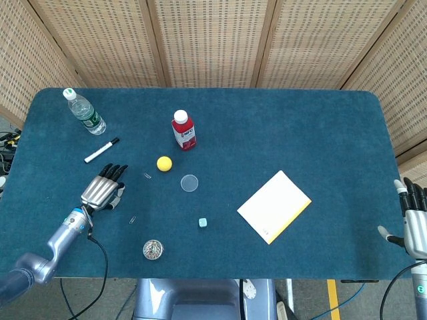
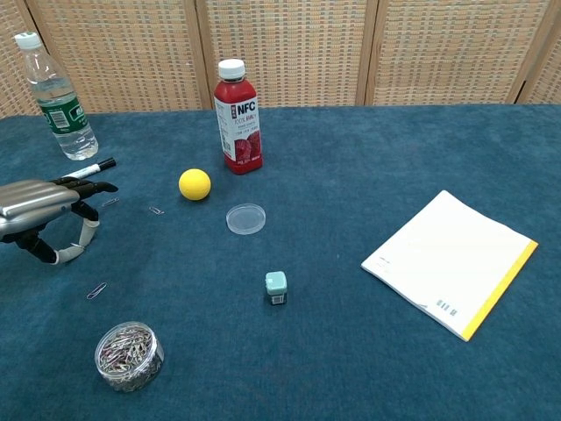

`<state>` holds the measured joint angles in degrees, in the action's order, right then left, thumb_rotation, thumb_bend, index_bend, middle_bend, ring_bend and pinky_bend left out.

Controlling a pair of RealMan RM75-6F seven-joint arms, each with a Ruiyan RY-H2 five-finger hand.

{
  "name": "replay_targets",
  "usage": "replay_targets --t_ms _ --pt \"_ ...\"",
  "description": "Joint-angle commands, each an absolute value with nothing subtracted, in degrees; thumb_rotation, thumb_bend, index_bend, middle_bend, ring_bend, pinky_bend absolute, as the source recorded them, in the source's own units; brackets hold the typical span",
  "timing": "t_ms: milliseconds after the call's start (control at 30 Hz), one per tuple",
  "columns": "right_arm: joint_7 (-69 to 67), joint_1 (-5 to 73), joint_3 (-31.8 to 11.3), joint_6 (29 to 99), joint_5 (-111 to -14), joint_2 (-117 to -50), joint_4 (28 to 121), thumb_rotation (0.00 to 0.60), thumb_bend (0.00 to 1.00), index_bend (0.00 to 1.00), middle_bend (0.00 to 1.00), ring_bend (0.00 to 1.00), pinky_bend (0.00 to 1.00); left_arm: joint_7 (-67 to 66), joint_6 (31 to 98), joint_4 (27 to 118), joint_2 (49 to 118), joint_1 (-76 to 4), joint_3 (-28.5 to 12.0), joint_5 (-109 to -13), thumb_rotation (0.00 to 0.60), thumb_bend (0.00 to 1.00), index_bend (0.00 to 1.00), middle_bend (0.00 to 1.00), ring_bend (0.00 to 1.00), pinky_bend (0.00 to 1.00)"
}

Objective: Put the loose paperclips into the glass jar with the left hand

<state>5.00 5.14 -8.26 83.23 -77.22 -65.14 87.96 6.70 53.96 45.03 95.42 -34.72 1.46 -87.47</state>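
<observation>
Left hand (image 2: 39, 215): fingers arched toward the cloth, left of the glass jar (image 2: 129, 355); whether it pinches anything, cannot tell. Glass jar: rigid, breakable, mouth open. Loose paperclips (image 2: 96, 290) (light, thin, flat-lying): just beyond the jar; likely need a fingertip pinch.

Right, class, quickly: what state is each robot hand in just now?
Left hand: fingers curled down over the table; whether it pinches a paperclip cannot be told.
Right hand: open, holding nothing.
</observation>
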Motion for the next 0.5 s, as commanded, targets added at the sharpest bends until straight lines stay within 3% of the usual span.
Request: replay_targets --t_ms 33,500 --pt "5.0 5.1 -8.3 83.2 -77.2 -65.1 87.9 0.600 0.00 0.00 0.00 0.00 0.00 6.6 53.9 45.0 95.4 -34.7 1.5 -87.4 0.600 0.38 0.59 0.00 0.00 0.00" --pt "4.5 5.0 -8.3 83.4 -77.3 -64.9 88.0 0.600 0.00 0.00 0.00 0.00 0.00 7.8 58.6 49.0 93.0 -34.3 0.4 -87.9 0.600 0.39 0.66 0.00 0.00 0.00"
